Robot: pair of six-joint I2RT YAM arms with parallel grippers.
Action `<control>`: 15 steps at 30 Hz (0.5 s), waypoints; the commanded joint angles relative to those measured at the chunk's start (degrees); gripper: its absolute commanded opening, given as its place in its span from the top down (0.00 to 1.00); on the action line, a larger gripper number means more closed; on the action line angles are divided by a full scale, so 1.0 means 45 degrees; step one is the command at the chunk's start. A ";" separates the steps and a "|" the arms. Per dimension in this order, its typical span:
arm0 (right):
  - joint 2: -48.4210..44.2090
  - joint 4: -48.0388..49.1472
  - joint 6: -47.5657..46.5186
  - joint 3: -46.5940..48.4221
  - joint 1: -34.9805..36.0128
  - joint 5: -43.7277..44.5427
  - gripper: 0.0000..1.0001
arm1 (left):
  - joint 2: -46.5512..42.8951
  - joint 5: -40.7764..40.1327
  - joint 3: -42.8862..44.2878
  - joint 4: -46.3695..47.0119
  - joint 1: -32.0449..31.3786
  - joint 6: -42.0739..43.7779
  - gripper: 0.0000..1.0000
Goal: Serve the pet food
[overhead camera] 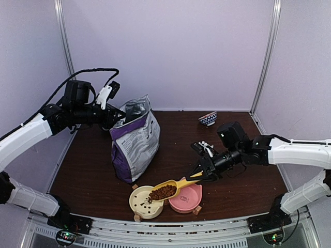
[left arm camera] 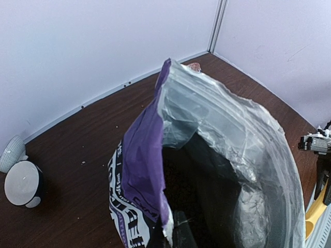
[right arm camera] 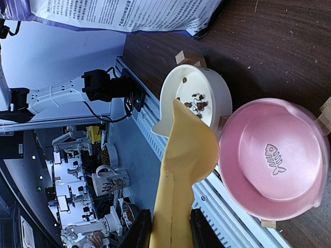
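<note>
Pouring step. Held: scoop (overhead camera: pixel 181 184) handle, grasped by right gripper (overhead camera: pixel 203 177); kibble (overhead camera: pixel 162 192) heaped in it, just above cream bowl (overhead camera: pixel 136 205), few pellets inside. Behind cream bowl: bag (overhead camera: pixel 135 147), rim clenched by left gripper (overhead camera: pixel 118 116). Next: tilt scoop.

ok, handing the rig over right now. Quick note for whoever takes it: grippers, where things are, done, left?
Left gripper: shut on the top edge of the purple bag, which stands upright with its mouth open.
Right gripper: shut on the handle of the yellow scoop.
Pet food: a load in the scoop, over the cream bowl; a few pieces already lie in that bowl.
Pink bowl: beside the cream one, empty.
Done: food scooped and brought to the bowl.
Left: tip the load into the cream bowl; the pink bowl probably comes next.
</note>
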 commanded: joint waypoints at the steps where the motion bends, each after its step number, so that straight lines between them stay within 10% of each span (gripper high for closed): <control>1: 0.0078 -0.0894 -0.0595 0.0775 0.0051 0.0357 0.86 | -0.0237 0.0265 -0.0009 0.0800 0.0104 0.0243 1.00; 15: 0.0600 -0.3217 -0.1505 0.2627 0.0152 0.0899 0.85 | -0.0139 0.0831 0.0035 0.0776 0.0112 0.0085 1.00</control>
